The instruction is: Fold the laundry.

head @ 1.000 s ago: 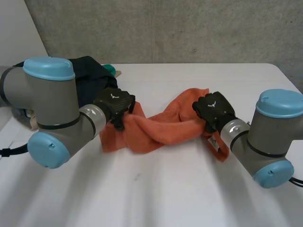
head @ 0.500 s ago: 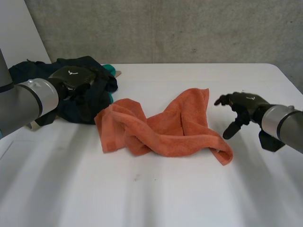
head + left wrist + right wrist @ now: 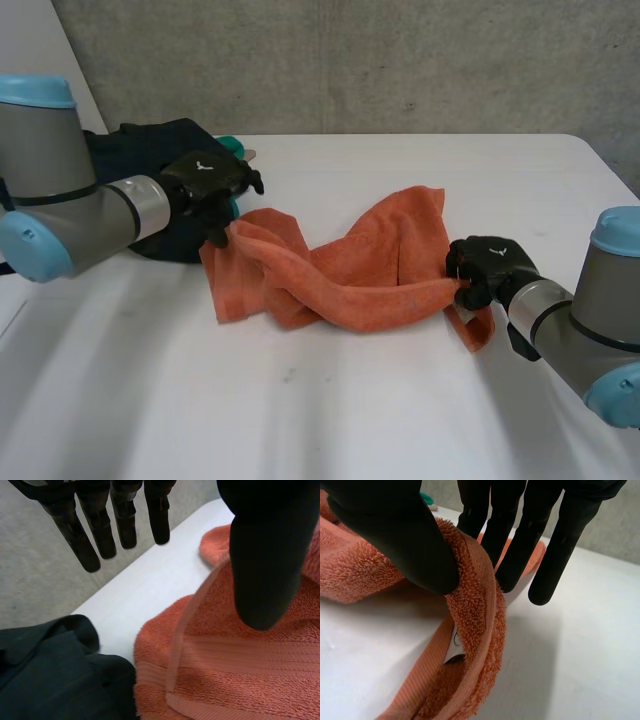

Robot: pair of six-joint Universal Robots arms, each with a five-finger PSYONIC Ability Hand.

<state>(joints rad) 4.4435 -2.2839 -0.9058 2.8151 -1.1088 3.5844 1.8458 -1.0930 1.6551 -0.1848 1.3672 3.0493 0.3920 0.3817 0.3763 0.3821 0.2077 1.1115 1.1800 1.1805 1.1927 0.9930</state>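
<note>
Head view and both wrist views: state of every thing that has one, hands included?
orange towel: unfolded, crumpled, lying on the table.
dark garment: unfolded, heaped at the table's far corner beside the left hand.
left hand: open, fingers straight, thumb over the orange towel's edge.
right hand: shut on the orange towel, hem pinched between thumb and fingers.

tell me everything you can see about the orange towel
The orange towel is terry cloth with a flat woven band along its hem. It lies crumpled and twisted on the white table. One corner touches the dark clothes; there the thumb of the left hand is over it, fingers straight. The right hand pinches the other end's hem.
</note>
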